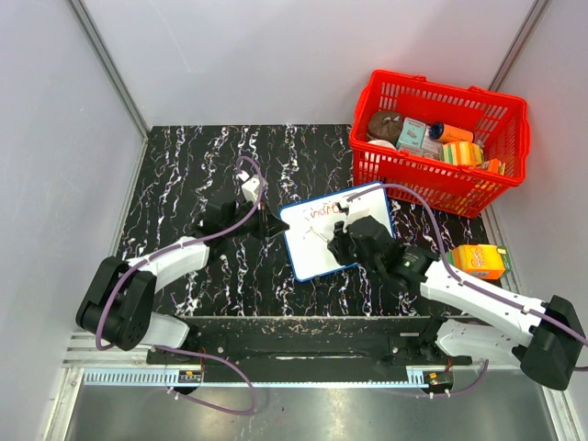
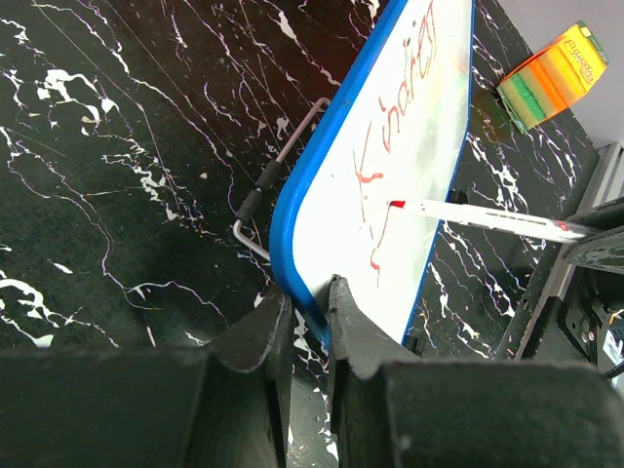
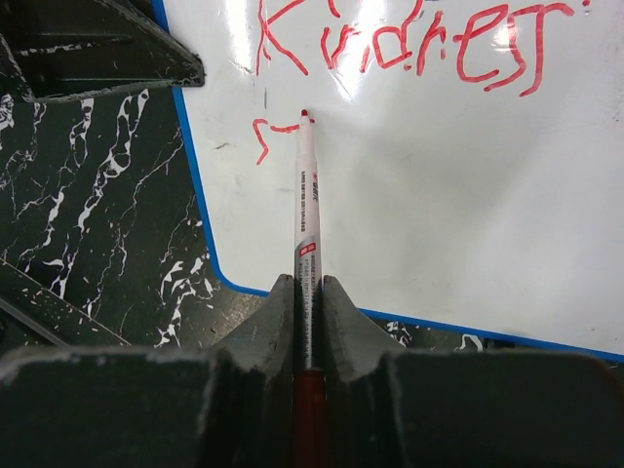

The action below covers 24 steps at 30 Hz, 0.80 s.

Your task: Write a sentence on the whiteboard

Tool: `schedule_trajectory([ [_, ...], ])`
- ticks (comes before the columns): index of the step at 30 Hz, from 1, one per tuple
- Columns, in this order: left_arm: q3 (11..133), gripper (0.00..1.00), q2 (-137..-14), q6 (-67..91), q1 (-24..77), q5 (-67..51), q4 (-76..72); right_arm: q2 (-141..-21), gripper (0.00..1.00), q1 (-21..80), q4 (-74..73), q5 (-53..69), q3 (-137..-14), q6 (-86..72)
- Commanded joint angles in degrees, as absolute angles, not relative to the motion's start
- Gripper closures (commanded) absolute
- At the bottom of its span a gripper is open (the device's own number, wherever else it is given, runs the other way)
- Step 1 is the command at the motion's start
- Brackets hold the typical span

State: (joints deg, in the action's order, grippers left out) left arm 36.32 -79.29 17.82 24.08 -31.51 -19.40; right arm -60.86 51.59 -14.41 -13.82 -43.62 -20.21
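The whiteboard (image 1: 312, 250) lies near the middle of the table (image 1: 202, 165), a little toward its right edge and short of the red basket (image 1: 441, 184) in the far right corner. The left gripper (image 2: 307, 292) pinches its edge to steady it. The right gripper (image 3: 308, 292) is clamped on a red marker (image 3: 306, 185) whose tip meets the board just under "Kindness", where the sentence (image 3: 419, 49) has only the first stroke of a second line. Writing looks barely past its first word, and the next move calls for small, light strokes rightward along that line.
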Motion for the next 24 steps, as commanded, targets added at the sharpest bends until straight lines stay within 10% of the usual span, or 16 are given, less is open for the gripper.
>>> schedule_trajectory([
  [1, 36.9, 1.00, -80.4, 8.5, 23.8, -22.4, -18.3, -62.0, 1.00, 51.6, -11.7, -13.1, -46.1, -19.2],
  [24, 36.9, 1.00, -80.2, 8.4, 23.8, -22.2, -18.2, -62.1, 1.00, 51.6, -13.7, -12.0, -45.5, -20.6],
])
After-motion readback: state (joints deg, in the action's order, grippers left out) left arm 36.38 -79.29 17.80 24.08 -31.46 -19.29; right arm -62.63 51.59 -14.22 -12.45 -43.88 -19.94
